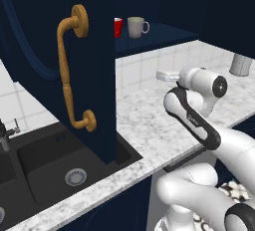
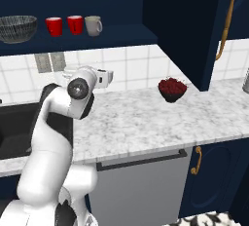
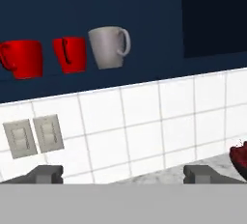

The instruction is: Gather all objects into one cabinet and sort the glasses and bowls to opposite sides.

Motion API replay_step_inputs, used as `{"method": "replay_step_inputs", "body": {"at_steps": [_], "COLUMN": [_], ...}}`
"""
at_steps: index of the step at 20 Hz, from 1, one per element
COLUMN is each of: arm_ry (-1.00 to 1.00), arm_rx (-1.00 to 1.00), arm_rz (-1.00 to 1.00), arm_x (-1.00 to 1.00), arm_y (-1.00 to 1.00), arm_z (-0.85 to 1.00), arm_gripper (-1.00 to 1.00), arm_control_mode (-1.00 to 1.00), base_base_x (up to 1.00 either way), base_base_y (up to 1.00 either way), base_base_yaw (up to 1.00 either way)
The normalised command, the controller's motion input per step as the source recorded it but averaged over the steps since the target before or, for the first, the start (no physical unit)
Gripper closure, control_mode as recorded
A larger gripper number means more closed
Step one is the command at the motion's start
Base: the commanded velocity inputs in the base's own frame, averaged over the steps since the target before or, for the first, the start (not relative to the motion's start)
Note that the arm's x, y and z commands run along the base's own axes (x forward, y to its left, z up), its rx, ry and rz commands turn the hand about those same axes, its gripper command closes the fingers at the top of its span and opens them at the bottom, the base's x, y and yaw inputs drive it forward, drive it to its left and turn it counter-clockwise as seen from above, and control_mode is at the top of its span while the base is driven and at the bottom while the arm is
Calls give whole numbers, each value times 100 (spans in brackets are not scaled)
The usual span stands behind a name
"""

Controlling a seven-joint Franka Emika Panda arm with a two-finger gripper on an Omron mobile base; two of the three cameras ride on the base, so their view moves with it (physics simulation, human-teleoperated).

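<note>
— Navy all over: the cabinet (image 2: 78, 6) stands open, and its door (image 1: 74, 60) swings so far toward the left base camera that it covers most of the shelf there. The brass handle (image 1: 69, 73) is plain on it.

— What can you still see past the door's edge?

— A sliver of one red cup (image 1: 118, 27) and the whole beige-grey mug (image 1: 136, 27). From the right base view the shelf reads fully: the patterned bowl (image 2: 17, 28) at the far left, partly cut by the frame, then two red cups (image 2: 54, 26) (image 2: 75, 24) and the mug, close together, handles out.

— And the gripper?

— The gripper (image 3: 123, 174) sits low over the counter (image 2: 146, 118), facing the tiled wall beneath the shelf. Its fingertips (image 3: 46, 174) stand wide apart with nothing between them, so the jaws are released.

— Anything else cropped?

— A dark red bowl (image 2: 172, 89) on the counter by the wall; the hand view catches only its edge. A grey container (image 1: 241, 64) sits far right, hard to identify.
</note>
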Motion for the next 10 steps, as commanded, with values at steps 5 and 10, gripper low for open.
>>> {"method": "replay_step_inputs", "body": {"at_steps": [5, 10], "arm_ry": [28, 17], "arm_rx": [-4, -9], "arm_rz": [0, 0], "arm_x": [-94, -21], "arm_y": [-36, 0], "arm_z": [-100, -67], "arm_gripper": [-100, -100], "arm_control_mode": [-100, -100], "base_base_x": [0, 0], "base_base_y": [0, 0], "base_base_yaw": [0, 0]}}
